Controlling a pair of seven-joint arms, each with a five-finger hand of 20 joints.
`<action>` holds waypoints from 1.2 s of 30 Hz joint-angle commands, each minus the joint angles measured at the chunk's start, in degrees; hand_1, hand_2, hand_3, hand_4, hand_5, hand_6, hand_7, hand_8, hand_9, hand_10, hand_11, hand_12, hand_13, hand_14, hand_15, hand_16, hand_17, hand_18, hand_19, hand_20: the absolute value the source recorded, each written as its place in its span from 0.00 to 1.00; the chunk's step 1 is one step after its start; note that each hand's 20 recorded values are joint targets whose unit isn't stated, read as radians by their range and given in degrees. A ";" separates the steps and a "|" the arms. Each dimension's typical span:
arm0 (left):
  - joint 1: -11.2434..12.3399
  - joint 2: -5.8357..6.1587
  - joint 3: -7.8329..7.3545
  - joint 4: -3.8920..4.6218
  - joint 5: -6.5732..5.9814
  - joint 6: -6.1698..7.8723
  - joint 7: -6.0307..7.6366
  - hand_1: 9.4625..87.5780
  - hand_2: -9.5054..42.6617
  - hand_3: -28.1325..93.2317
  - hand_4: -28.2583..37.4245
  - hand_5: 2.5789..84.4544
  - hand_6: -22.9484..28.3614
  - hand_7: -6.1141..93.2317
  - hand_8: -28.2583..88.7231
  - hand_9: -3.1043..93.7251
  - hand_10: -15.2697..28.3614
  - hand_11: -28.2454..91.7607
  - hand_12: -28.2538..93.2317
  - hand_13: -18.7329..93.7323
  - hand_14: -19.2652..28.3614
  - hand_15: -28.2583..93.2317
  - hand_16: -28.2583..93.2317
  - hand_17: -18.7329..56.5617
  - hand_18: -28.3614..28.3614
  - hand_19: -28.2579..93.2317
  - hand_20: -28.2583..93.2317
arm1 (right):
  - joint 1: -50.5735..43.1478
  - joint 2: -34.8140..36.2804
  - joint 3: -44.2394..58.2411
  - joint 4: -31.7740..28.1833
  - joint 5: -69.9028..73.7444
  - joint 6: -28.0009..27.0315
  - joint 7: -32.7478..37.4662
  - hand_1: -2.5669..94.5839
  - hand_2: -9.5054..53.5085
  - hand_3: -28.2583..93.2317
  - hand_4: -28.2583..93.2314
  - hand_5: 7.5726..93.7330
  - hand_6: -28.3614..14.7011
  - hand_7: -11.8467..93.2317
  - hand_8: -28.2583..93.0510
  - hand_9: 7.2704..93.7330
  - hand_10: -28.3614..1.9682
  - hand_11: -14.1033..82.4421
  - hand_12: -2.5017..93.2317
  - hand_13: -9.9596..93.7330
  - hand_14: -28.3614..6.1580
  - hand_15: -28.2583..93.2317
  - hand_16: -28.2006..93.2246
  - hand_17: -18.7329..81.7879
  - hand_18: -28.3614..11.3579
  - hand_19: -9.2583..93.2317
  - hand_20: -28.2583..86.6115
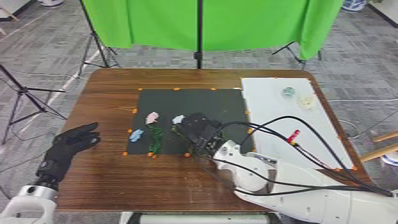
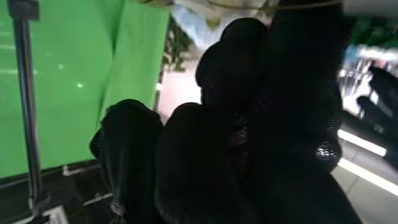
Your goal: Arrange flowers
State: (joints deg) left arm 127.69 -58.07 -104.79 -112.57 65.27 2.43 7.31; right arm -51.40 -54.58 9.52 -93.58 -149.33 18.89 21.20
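Over dark mat (image 1: 195,100), right hand (image 1: 199,128) slants inward near pale flower (image 1: 178,119)

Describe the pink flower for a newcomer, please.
On the brown table, find the dark mat left of the white sheet. On the mat's left half lies the pink flower, green stem toward the robot. Pink sets it apart from the blue flower at left and the pale bluish flower at right.

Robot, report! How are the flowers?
Left hand open. Right hand over dark mat, by pale flower; pink flower farther left. Cables loop above white board.
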 commanded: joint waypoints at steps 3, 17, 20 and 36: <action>0.41 -0.08 -0.11 -0.04 0.20 -0.92 -0.81 0.41 0.00 0.75 0.31 0.50 0.54 0.19 0.18 0.49 0.65 0.41 0.32 0.52 0.76 0.41 0.22 0.37 0.73 0.31 0.38 | -0.54 -0.54 3.09 -0.47 0.85 6.43 -0.99 0.97 0.00 0.00 0.50 0.78 0.69 0.51 0.42 0.89 0.60 0.74 0.40 0.99 0.79 0.84 0.54 0.87 0.31 1.00 0.87; 0.73 -0.36 -0.26 -0.24 0.34 -0.51 -0.55 0.41 0.00 0.76 0.31 0.50 0.54 0.19 0.18 0.49 0.65 0.41 0.32 0.52 0.76 0.41 0.22 0.36 0.73 0.31 0.38 | 0.70 1.42 2.41 -3.85 1.79 -5.54 -0.67 0.89 0.00 0.00 0.54 0.77 0.65 0.34 0.39 0.86 0.58 0.72 0.41 0.97 0.78 0.83 0.55 0.85 0.31 1.00 0.86; 0.42 -0.31 -0.03 -0.07 0.41 -0.63 -0.52 0.41 0.00 0.76 0.31 0.50 0.54 0.19 0.18 0.49 0.65 0.41 0.32 0.52 0.76 0.41 0.22 0.36 0.73 0.31 0.38 | 0.74 1.35 2.41 -4.13 1.49 -7.58 -0.17 0.82 0.00 0.00 0.65 0.75 0.64 0.31 0.31 0.84 0.58 0.72 0.41 0.96 0.78 0.83 0.56 0.84 0.31 1.00 0.86; 0.30 -0.35 -0.17 -0.03 0.44 -0.86 -0.60 0.41 0.00 0.75 0.31 0.50 0.54 0.19 0.18 0.49 0.65 0.41 0.32 0.52 0.76 0.41 0.22 0.36 0.73 0.31 0.38 | 0.57 0.49 1.88 -2.61 0.46 -12.72 2.04 0.86 0.00 0.00 0.66 0.72 0.60 0.29 0.19 0.82 0.55 0.70 0.45 0.95 0.80 0.83 0.55 0.83 0.34 1.00 0.85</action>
State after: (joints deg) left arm 127.62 -57.96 -104.80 -112.58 65.50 2.20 7.13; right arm -51.22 -53.60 11.90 -97.02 -147.58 7.82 22.34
